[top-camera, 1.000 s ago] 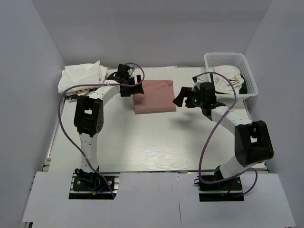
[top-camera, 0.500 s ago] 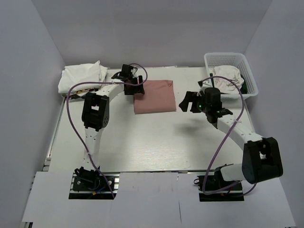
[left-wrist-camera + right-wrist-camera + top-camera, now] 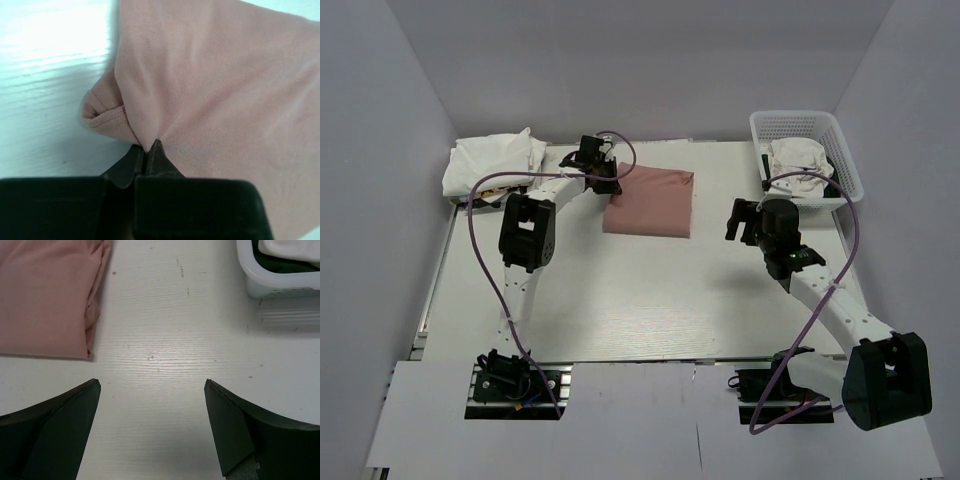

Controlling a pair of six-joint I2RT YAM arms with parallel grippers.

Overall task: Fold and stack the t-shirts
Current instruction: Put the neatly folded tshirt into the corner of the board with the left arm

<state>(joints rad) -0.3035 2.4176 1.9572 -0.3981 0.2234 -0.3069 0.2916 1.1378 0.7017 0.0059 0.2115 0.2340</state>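
Note:
A folded dusty-pink t-shirt [image 3: 650, 203] lies on the table at the back centre. My left gripper [image 3: 606, 181] is shut on a pinch of its left edge; in the left wrist view the fingertips [image 3: 156, 146] meet on the pink cloth [image 3: 215, 90], which puckers toward them. Folded white t-shirts [image 3: 492, 160] sit piled at the back left corner. My right gripper [image 3: 744, 220] hovers open to the right of the pink shirt, with only bare table between its fingers [image 3: 152, 385]. The pink shirt's [image 3: 45, 295] near right corner shows at the upper left of the right wrist view.
A white mesh basket [image 3: 790, 117] stands at the back right with a white cloth [image 3: 800, 157] bunched inside; its wall [image 3: 280, 287] shows at the top right of the right wrist view. Grey walls enclose the table on three sides.
My left gripper has shut on the pink shirt's left edge, and the shirt has shifted slightly right and turned. The right arm has drawn away to the right, still open.

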